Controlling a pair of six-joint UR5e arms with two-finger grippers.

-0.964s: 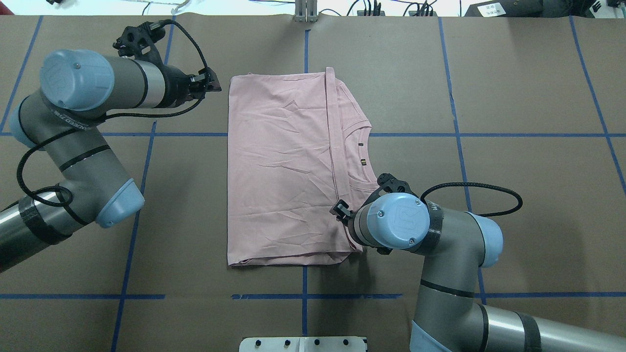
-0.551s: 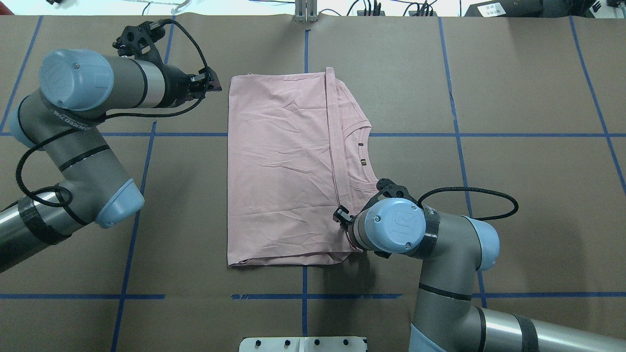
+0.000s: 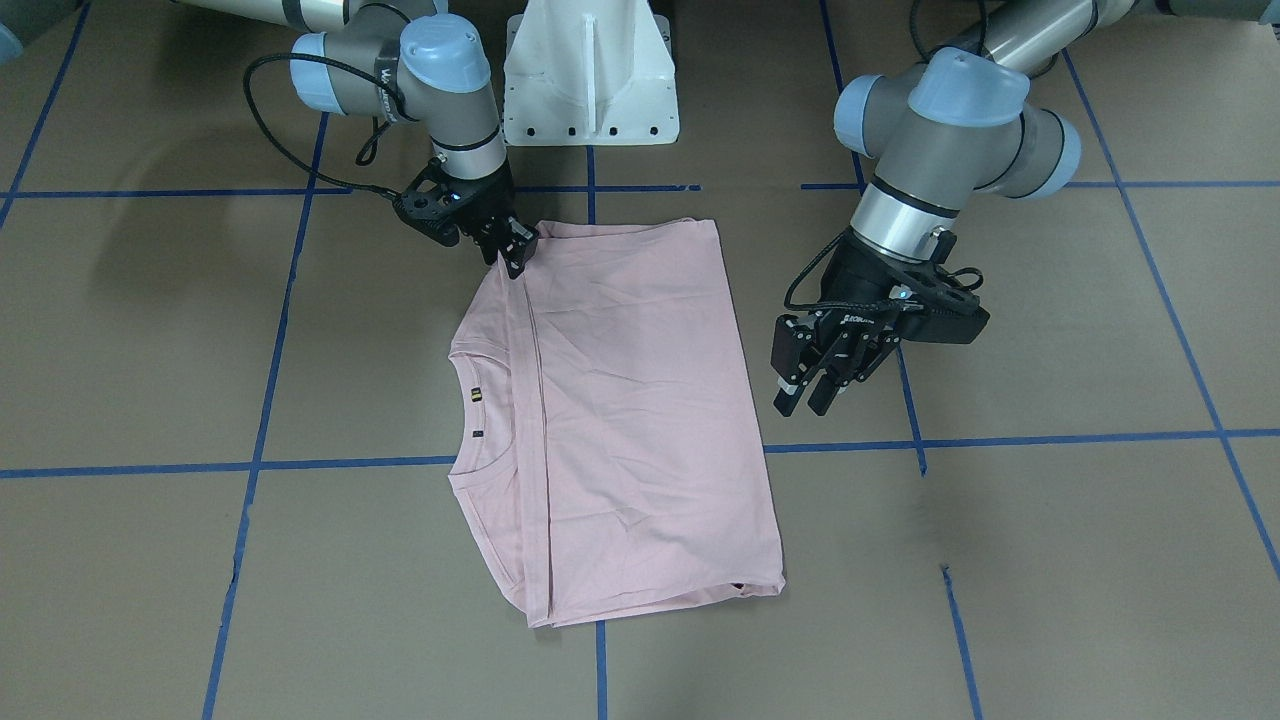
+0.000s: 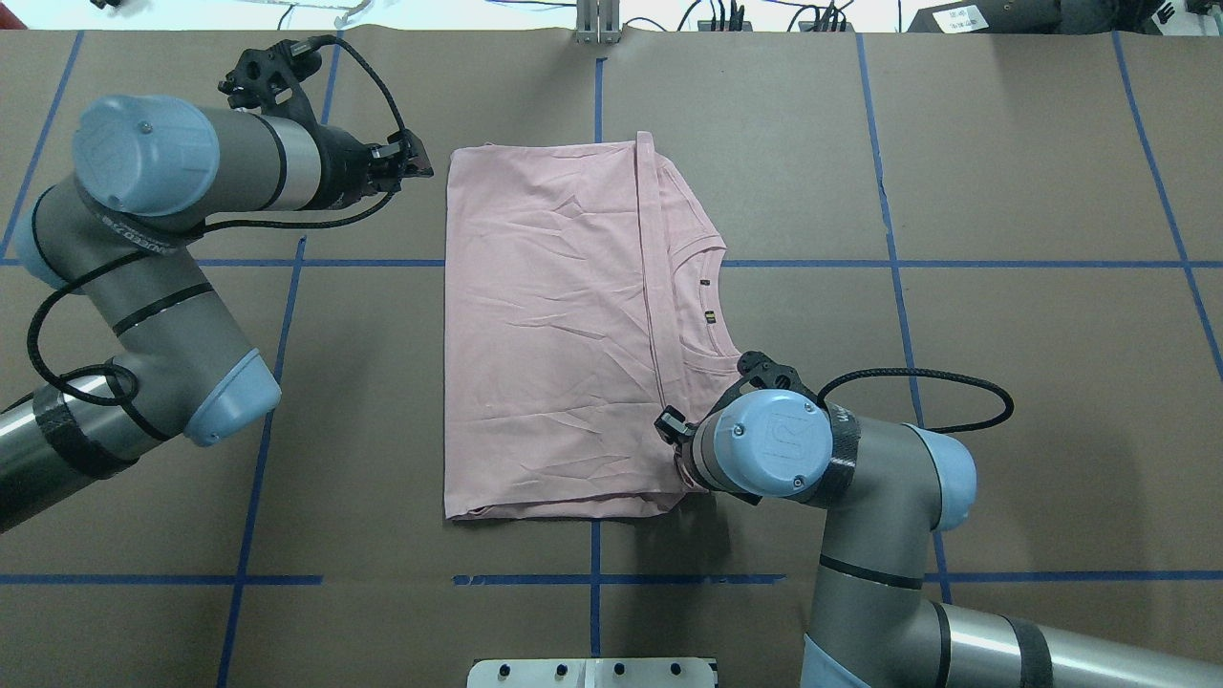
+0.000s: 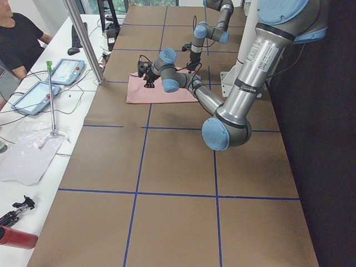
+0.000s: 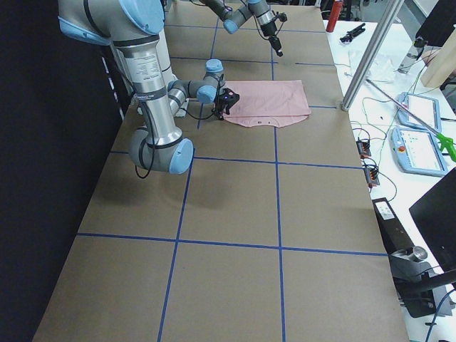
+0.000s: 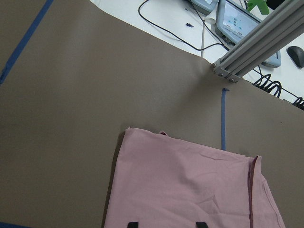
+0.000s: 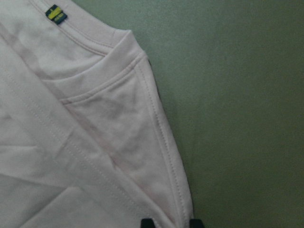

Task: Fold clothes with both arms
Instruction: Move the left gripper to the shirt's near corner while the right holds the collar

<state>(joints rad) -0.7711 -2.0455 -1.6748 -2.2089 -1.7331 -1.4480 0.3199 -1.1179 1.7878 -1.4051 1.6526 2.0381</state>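
The pale pink T-shirt (image 4: pixel 545 334) lies flat in the middle of the counter (image 4: pixel 1003 382). It is already doubled over: the hem runs as a straight band just short of the neckline (image 4: pixel 715 308), which points toward the counter's end on the robot's right. No print shows, so the drawing is probably face down or folded inside.

The right pincer (image 3: pixel 515 262) is down at the shirt's corner nearest the robot's edge of the counter, where shoulder and sleeve are tucked under. In the right wrist view its two fingertips stand apart with the stitched cloth edge running between them. It is partly open and closing, about to clamp the layers. The low, steep approach likely serves to catch every layer at that corner.

The left pincer (image 3: pixel 802 400) hangs above bare counter just beside the shirt's opposite long edge, toward the corner on the operators' side. Its jaws are spread and it holds nothing. The left wrist view looks down on that corner, suggesting it is lined up for a matching grip.

Judging by this, the step in hand is taking hold for the next fold. The right side needs to close on all layers, or the shirt may slip open when lifted.
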